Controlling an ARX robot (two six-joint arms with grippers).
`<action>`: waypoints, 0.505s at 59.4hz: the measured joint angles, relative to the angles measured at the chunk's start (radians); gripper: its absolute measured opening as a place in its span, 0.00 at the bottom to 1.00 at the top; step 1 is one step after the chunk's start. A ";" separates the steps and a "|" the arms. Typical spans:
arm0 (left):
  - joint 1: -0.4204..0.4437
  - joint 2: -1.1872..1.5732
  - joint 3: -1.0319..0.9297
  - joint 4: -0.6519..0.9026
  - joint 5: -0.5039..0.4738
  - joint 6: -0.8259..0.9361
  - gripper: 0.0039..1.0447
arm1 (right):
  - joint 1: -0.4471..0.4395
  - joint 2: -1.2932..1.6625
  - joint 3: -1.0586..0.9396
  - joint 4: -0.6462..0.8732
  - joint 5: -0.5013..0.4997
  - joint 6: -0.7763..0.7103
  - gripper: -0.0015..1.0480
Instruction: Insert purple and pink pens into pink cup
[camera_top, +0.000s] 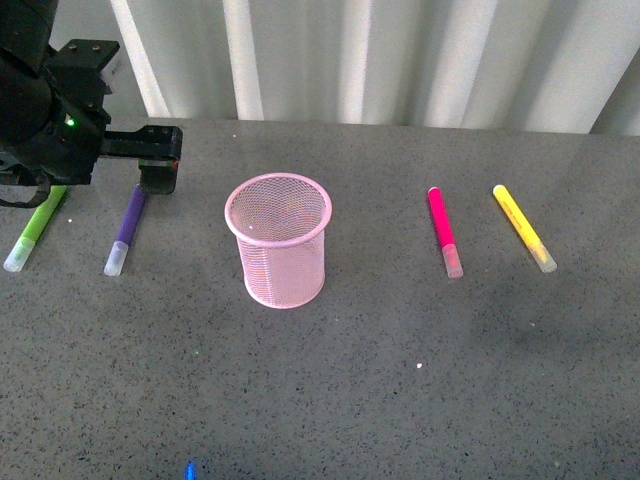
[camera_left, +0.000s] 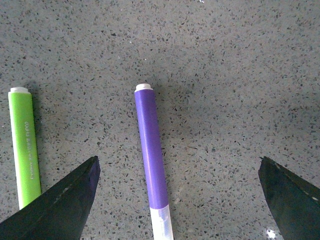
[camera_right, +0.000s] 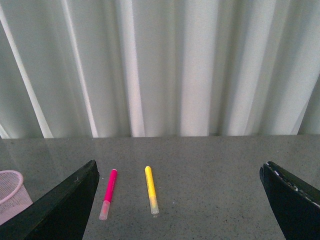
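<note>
The pink cup (camera_top: 280, 240) stands upright mid-table, a light pink wire-mesh cup with nothing showing inside; its edge also shows in the right wrist view (camera_right: 11, 192). The purple pen (camera_top: 126, 228) lies flat to its left, clear cap toward me. My left gripper (camera_left: 178, 165) hovers open above it, and the purple pen (camera_left: 151, 160) lies between the fingers, closer to one of them. The pink pen (camera_top: 443, 230) lies flat right of the cup. My right gripper (camera_right: 179, 167) is open and empty, held back from the pink pen (camera_right: 108, 192); it is out of the front view.
A lime-green marker (camera_top: 35, 228) lies just left of the purple pen, close to one left finger (camera_left: 60, 205). A yellow marker (camera_top: 523, 227) lies right of the pink pen. A white pleated curtain (camera_top: 400, 60) closes off the table's far edge.
</note>
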 joint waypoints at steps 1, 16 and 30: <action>0.000 0.004 0.003 0.000 0.000 0.000 0.94 | 0.000 0.000 0.000 0.000 0.000 0.000 0.93; 0.007 0.077 0.073 -0.005 -0.013 0.023 0.94 | 0.000 0.000 0.000 0.000 0.000 0.000 0.93; 0.019 0.143 0.127 -0.015 -0.017 0.039 0.94 | 0.000 0.000 0.000 0.000 0.000 0.000 0.93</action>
